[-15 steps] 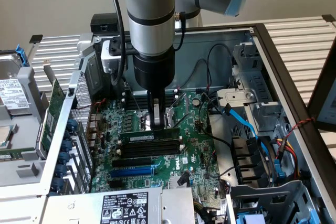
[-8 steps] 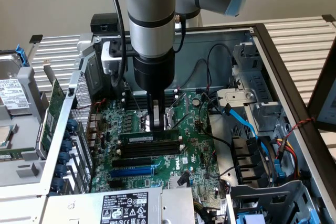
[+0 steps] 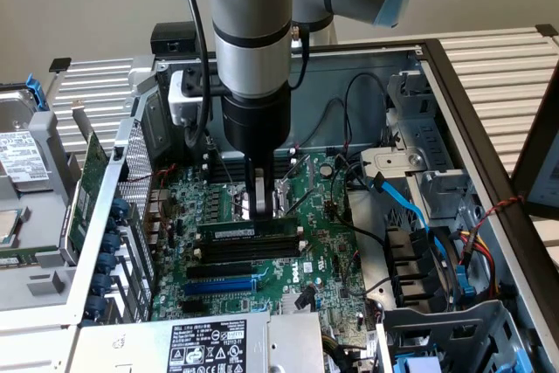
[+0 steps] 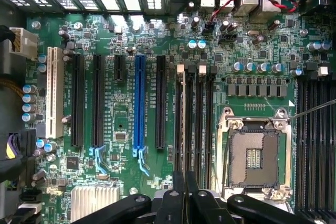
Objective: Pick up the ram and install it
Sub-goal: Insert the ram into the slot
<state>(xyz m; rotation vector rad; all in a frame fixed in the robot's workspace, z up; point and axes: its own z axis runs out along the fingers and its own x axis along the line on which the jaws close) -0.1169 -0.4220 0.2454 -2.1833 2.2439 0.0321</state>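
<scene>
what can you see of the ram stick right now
The ram is a long, thin green board with a white label strip, standing on edge and level in a slot on the motherboard, with long black empty slots beside it. The shut claw meets its top edge near the middle from straight above, seemingly touching it.

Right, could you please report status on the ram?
End effector shut, over the long thin green ram stick with white label. Stick upright in a black memory slot. Black cables lie off to the exterior view's right.
</scene>
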